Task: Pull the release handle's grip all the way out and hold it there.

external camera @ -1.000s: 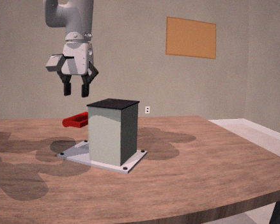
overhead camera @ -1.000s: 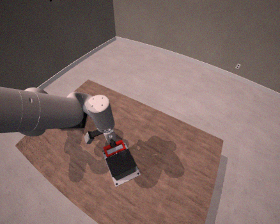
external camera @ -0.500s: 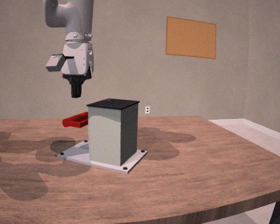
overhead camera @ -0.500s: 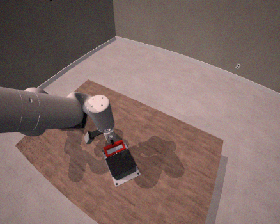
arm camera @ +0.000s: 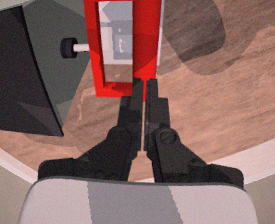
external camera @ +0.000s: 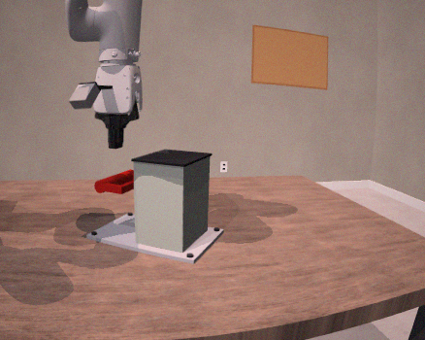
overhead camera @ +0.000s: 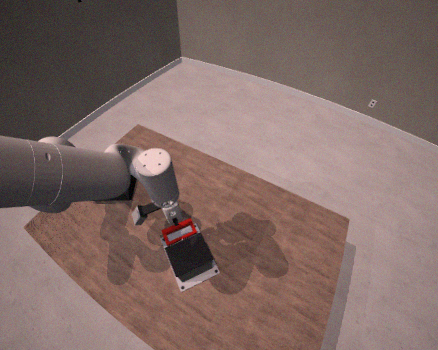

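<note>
Red grip (external camera: 114, 184), level bar seemingly crosswise to housing (external camera: 173, 200)

Red grip (external camera: 114, 184), black-topped grey housing (external camera: 171, 204), wood-grain brown table (external camera: 302, 253).

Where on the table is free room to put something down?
Free: the wood right of the grey box, toward the table edge, and the near strip before its base plate. Crowded: left of the box, where the red handle sits under the shut claw.

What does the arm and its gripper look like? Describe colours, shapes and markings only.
The arm is pale grey, made of thick round tubes with rounded joints. The gripper has a boxy light-grey body with a darker stripe, small screws, and black fingers.
</note>
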